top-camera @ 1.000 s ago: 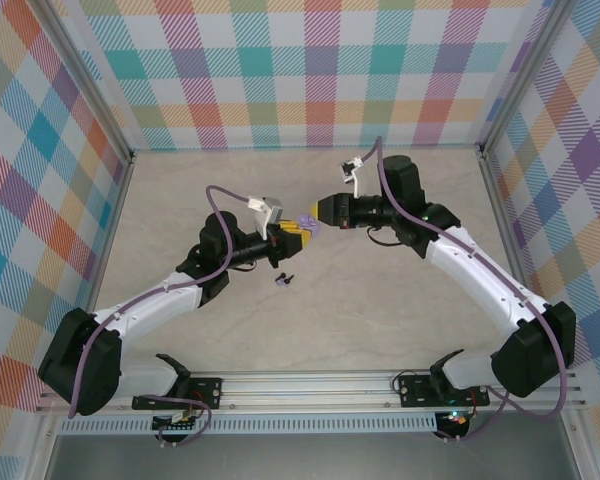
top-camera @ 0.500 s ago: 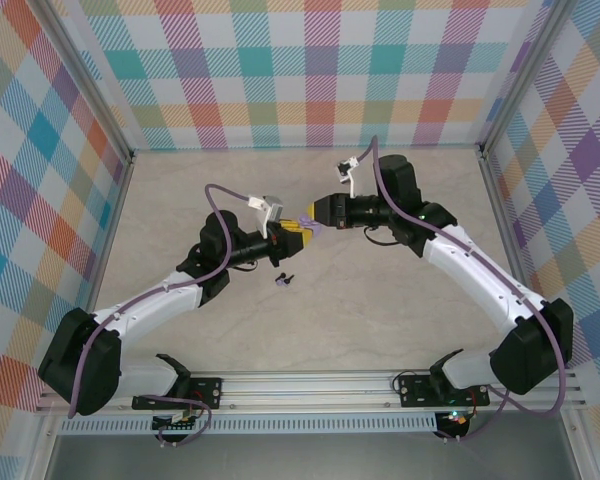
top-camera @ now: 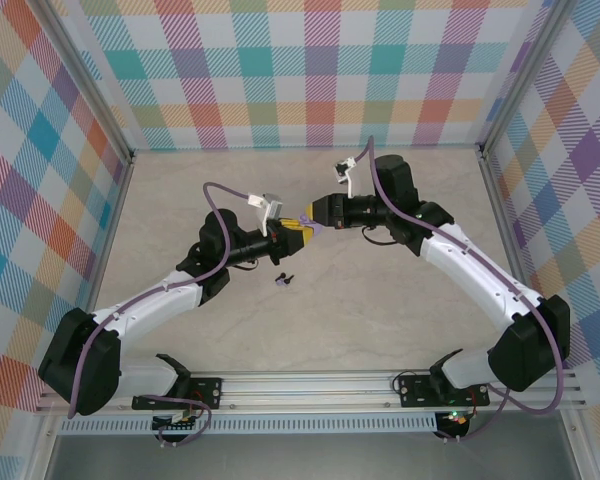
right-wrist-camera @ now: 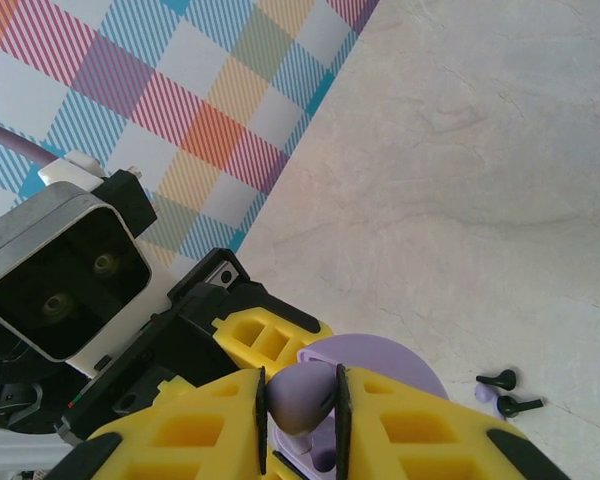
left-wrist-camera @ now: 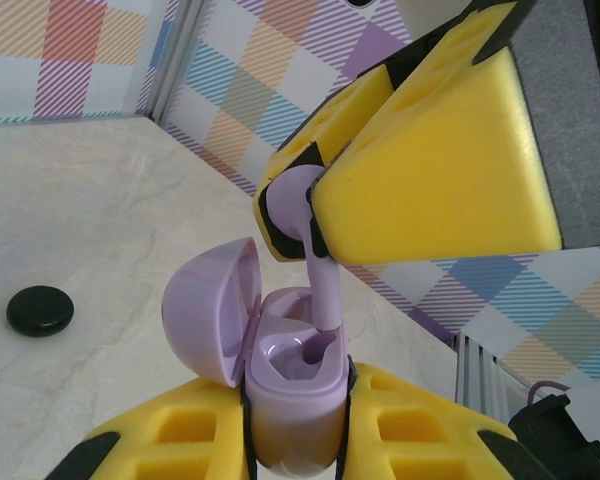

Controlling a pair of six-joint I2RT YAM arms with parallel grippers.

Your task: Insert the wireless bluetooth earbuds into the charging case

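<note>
Table: I see a pale marbled table (top-camera: 380, 300) inside plaid walls (top-camera: 310, 70).
Left claw: my left claw (top-camera: 295, 231) sits at the centre of the overhead view, clamped on the charging case (left-wrist-camera: 292, 385).
Right claw: my right claw (left-wrist-camera: 310, 215) meets it from the upper right, pinching the lavender earbud (left-wrist-camera: 325, 285) by its head.
Charging case: upright at lower centre of the left wrist view, lid (left-wrist-camera: 210, 310) swung open leftward.
Black disc: the black disc (left-wrist-camera: 40, 310) lies flat on the table at that view's left edge.
Lavender earbud: its stem points down, tip at the case's well; I can't tell if it's seated.
Black earbuds: I spot the black earbuds (right-wrist-camera: 505, 392) lying loose on the table, lower right of the right wrist view.
</note>
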